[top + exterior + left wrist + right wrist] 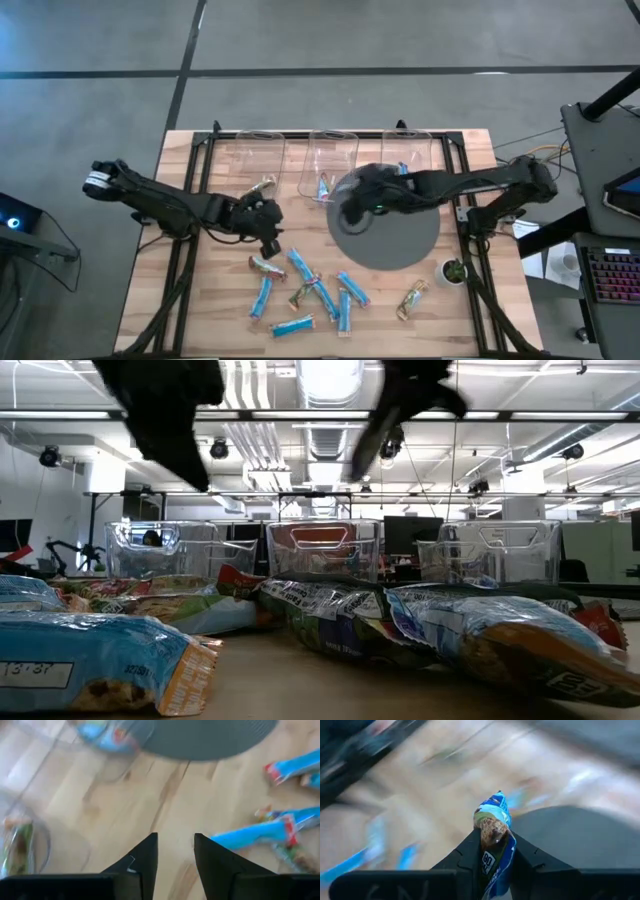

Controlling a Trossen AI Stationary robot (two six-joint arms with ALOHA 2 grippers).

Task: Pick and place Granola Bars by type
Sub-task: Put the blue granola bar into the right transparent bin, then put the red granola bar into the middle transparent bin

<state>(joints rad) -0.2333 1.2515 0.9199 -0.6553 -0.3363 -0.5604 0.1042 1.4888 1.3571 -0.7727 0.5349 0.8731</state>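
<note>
Overhead, the right gripper (352,205) hangs over the dark grey round mat (400,245), and the left gripper (268,222) sits just above scattered blue and tan wrapped granola bars (305,285). Left wrist: fingers (145,857) apart, empty, a blue bar (250,836) nearby. Right wrist: fingers (470,855) clamp a blue-wrapped bar (492,837).

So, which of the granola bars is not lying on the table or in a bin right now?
The blue-wrapped bar pinched between the right gripper's fingers. It is lifted over the grey round mat; the loose bars lie on the wood.

Bright blue granola bars (300,266) with red ends, tan-gold one (412,299), on pale wood table (200,310); dark grey round mat (400,240); clear bins (330,160).
</note>
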